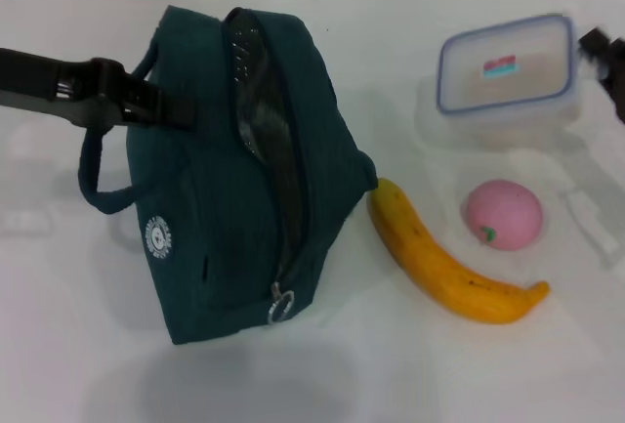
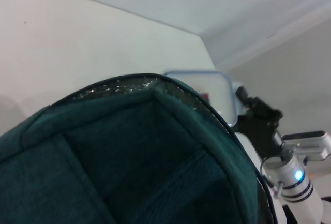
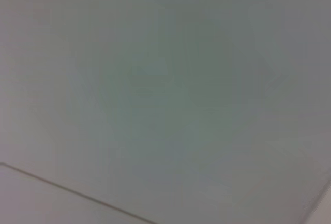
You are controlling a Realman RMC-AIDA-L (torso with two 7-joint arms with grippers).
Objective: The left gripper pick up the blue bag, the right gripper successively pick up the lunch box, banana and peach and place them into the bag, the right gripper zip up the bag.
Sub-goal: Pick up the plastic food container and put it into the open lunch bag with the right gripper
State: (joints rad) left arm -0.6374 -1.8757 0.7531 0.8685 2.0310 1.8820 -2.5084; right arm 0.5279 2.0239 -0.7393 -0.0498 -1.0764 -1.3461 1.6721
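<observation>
The left hand [image 1: 146, 101] reaches in from the left edge of the head view, its black fingers pinched on a handle [image 1: 98, 164] of the bag [image 1: 249, 179] at the bag's far-left side. The bag is tilted, its zip mouth facing up and partly open, showing silver lining [image 1: 256, 91]; the ring pull [image 1: 281, 304] sits at the near end of the zip, and a white round logo [image 1: 156, 237] marks the side. In the left wrist view the bag [image 2: 134, 162] fills the lower part, a strip of lining along its edge.

Just right of the bag, the banana [image 1: 444, 267] lies on the white worktop [image 1: 88, 364], its blunt end almost touching the bag's corner. The peach [image 1: 503, 213] sits close beside the banana's far side, leaf toward the banana. Beyond the peach is the box [image 1: 508, 71], lid on, also seen past the bag in the left wrist view [image 2: 220, 92].

The right hand [image 1: 605, 57] is at the right edge, at the box's right end; whether its fingers are spread or closed on the box I cannot tell. In the left wrist view it [image 2: 258, 118] stands next to the box. The right wrist view shows only a blank pale surface.
</observation>
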